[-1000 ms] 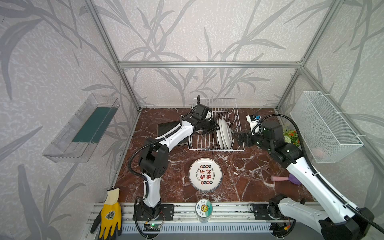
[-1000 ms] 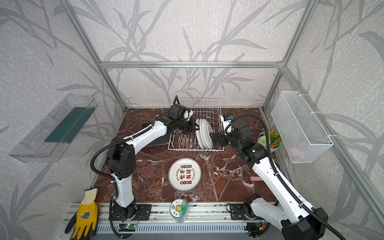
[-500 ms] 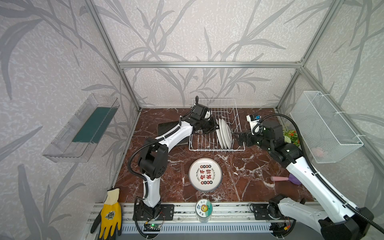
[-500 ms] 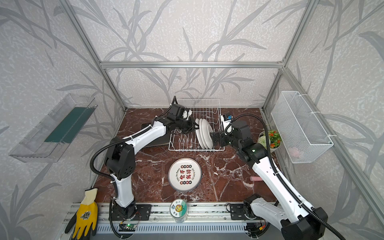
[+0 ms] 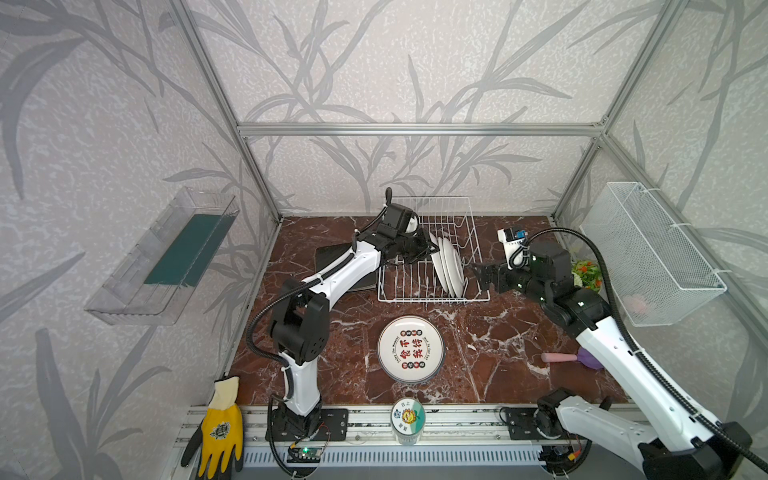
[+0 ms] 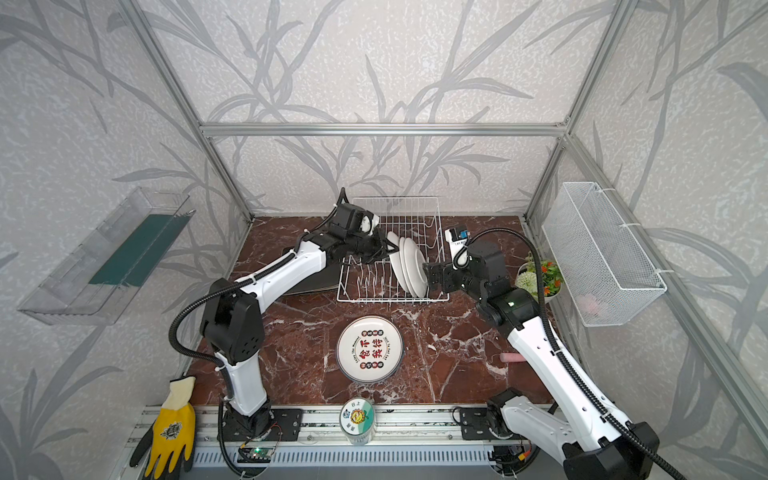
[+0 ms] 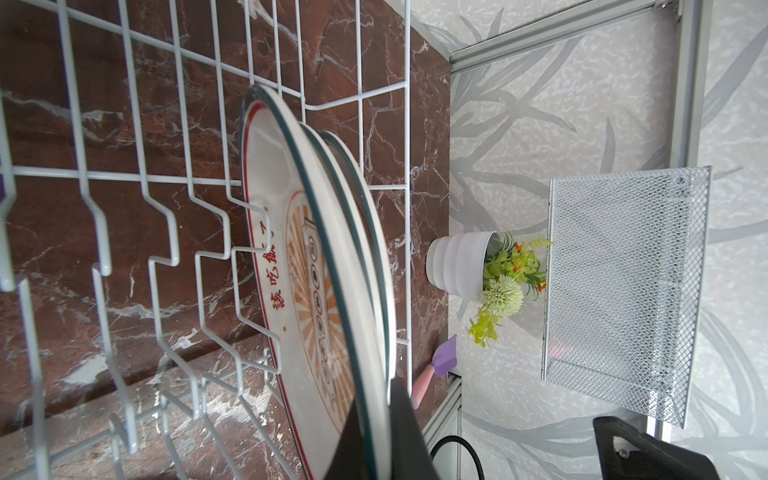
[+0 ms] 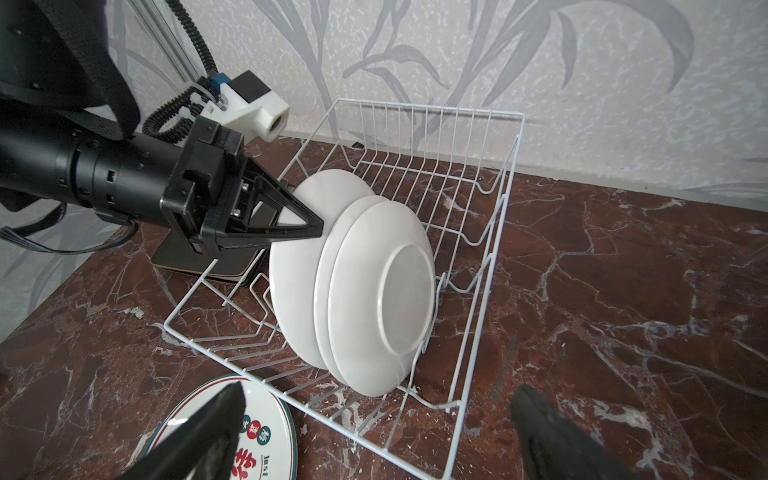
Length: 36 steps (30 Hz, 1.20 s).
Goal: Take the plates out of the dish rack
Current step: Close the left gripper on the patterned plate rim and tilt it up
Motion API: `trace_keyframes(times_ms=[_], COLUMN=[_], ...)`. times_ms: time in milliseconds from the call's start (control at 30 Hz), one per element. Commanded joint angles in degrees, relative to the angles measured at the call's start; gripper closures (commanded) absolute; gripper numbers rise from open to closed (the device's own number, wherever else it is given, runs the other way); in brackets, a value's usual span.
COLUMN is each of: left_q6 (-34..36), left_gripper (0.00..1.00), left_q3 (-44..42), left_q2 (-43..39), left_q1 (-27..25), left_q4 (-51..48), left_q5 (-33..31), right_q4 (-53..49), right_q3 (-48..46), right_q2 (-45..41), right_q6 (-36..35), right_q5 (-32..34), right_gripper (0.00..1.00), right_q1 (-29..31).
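Plates (image 8: pixel 353 282) are standing on edge in the dish rack (image 5: pixel 399 282), so only their rims are offering a hold. The left gripper (image 8: pixel 316 229) is clamping the upper rim of the sunburst plate (image 7: pixel 299 291) nearest it, probably to lift it clear. The right gripper (image 5: pixel 478 276) is hovering spread wide just outside the rack, facing the plates' backs; another plate (image 5: pixel 410 348) is lying flat between the arms.

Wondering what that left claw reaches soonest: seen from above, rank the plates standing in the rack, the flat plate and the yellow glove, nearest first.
1. Standing plates, in the rack: the left gripper pinches one's rim.
2. Flat plate, in front of the rack.
3. Yellow glove, far front left corner.
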Motion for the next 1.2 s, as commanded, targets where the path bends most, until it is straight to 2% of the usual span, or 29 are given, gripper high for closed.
trace_keyframes(times_ms=[0,267,900,1167], left_q6=[-0.9,1.4,2.6,5.5], left_gripper=[1.0,1.0,1.0,1.0], left_q3=[1.5,3.3,2.0,2.9], left_q2=[-4.2,-6.1,-10.2,-11.7], left_q1=[0.5,1.2,3.3,3.9], left_q4=[0.8,-2.6,-3.0,-5.6], left_q5=[0.5,-0.6,-2.4,-4.2], right_q4=[-0.5,-0.4,1.4,1.6], right_q3=[-0.3,-0.6,-2.2,-2.2], right_q2=[-1.1,-1.3,-2.0,-2.4], right_q6=[-0.1,0.5,3.1,3.9], right_q5=[0.3,0.3,-0.3,-0.7], right_gripper=[0.01,0.01,0.01,0.01], right_q1=[-0.2,-0.3,-0.3,-0.3])
